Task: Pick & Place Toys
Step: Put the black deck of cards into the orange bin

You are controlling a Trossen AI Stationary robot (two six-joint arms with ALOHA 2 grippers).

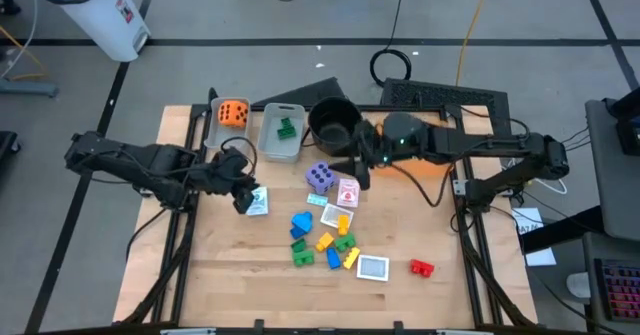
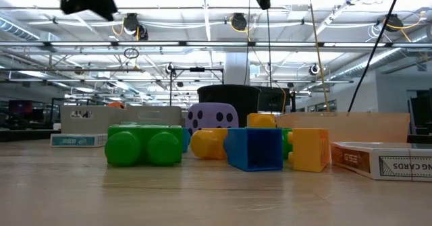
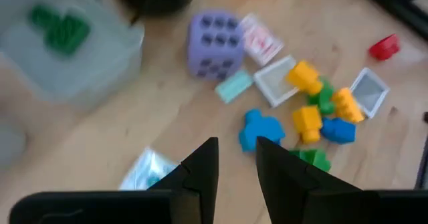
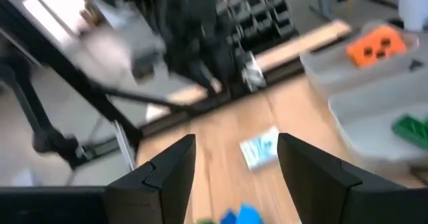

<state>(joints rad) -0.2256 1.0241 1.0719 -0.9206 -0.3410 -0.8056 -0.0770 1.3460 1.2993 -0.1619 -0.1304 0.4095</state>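
My left gripper [image 1: 245, 192] hovers open and empty over the table's left part, beside a teal-and-white card [image 1: 258, 202]; the wrist view shows its fingers [image 3: 237, 160] slightly apart, above the blue block [image 3: 259, 130]. My right gripper [image 1: 352, 167] is partly open and empty [image 4: 234, 160] next to the black pot [image 1: 333, 123], above the purple die [image 1: 319, 177]. A cluster of blue, yellow and green blocks [image 1: 325, 240] lies on the table in the middle. A red block [image 1: 421, 267] and a card [image 1: 372, 267] lie nearer the front. An orange die [image 1: 233, 113] and a green block [image 1: 287, 128] lie in the bins.
Two grey bins [image 1: 282, 133] and the black pot stand along the table's far edge. A pink card [image 1: 347, 192] and a small teal card [image 1: 318, 200] lie beside the purple die. In the low view a card box [image 2: 385, 160] lies at the right.
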